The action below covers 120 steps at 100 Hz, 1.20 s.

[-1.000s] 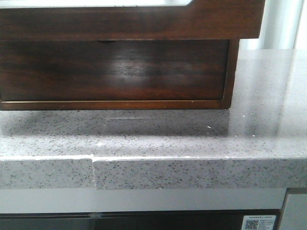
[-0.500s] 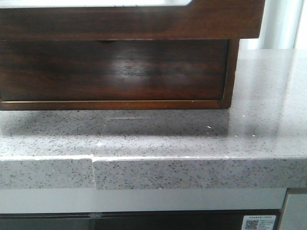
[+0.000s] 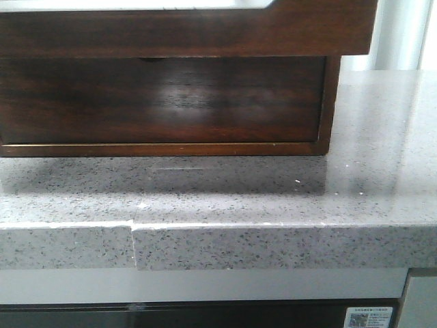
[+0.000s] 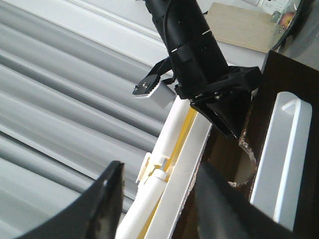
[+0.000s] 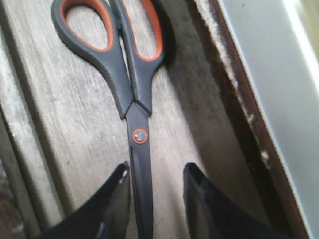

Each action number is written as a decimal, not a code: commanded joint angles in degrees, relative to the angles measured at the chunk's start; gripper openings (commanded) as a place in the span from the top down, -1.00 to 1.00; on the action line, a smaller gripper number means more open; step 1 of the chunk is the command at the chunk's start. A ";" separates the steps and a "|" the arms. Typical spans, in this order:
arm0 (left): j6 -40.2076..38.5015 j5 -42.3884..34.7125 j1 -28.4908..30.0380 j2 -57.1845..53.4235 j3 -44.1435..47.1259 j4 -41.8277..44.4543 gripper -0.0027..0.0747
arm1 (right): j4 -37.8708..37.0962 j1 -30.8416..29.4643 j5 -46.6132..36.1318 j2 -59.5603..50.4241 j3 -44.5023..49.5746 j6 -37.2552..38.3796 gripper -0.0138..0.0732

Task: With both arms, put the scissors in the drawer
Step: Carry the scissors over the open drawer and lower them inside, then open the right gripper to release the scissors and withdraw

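The scissors (image 5: 130, 74) lie flat on pale wood beside a dark brown wall, with grey handles, orange-lined loops and an orange pivot dot. My right gripper (image 5: 157, 170) is open, and the dark blades lie between its fingers, close to one finger but not clamped. The drawer (image 3: 205, 34), dark brown with a wide cutout, juts out over the lower one in the front view. In the left wrist view my right arm (image 4: 192, 55) reaches down behind the drawer front (image 4: 260, 114). My left gripper (image 4: 159, 172) is open and empty, apart from the drawer. No gripper shows in the front view.
A lower drawer (image 3: 164, 99) with a small half-round notch sits under the drawer, in a cabinet on a grey speckled stone counter (image 3: 218, 198). White window rails (image 4: 174, 164) and grey slats (image 4: 60, 99) lie beyond my left gripper.
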 commanded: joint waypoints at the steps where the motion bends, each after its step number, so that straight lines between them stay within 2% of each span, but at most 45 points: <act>1: -0.79 -0.28 -0.46 -0.83 -1.55 -2.68 0.53 | -0.72 0.03 -2.43 -4.53 -2.12 1.09 0.43; 13: -1.01 3.24 -0.46 -3.65 -1.55 -5.97 0.99 | -0.72 0.03 -2.65 -8.25 -2.12 1.38 0.84; 27: -6.74 6.94 -0.46 -7.09 -1.43 -12.90 0.99 | -0.45 0.03 -2.06 -12.77 -2.00 3.24 0.82; 45: -9.87 9.44 -0.46 -12.36 0.71 -15.05 0.99 | 2.80 0.03 -1.64 -18.03 -2.00 3.24 0.82; 57: -14.90 13.94 -0.46 -16.21 2.26 -22.16 0.99 | 2.80 0.03 -1.35 -21.53 -1.90 3.24 0.82; 67: -15.03 17.41 -0.46 -17.91 3.53 -26.59 0.99 | 3.07 0.03 -2.10 -24.74 -0.36 3.24 0.82; 79: -15.42 20.13 -0.46 -17.63 5.16 -29.78 0.99 | 3.20 0.03 -6.13 -29.84 5.63 3.24 0.82; 98: -15.42 20.99 -0.46 -17.63 8.73 -36.19 0.99 | 3.20 0.03 -13.93 -40.59 21.28 3.24 0.82; 120: -15.42 29.00 -0.46 -17.63 11.11 -41.64 0.99 | 3.20 0.03 -25.49 -53.92 40.00 4.81 0.82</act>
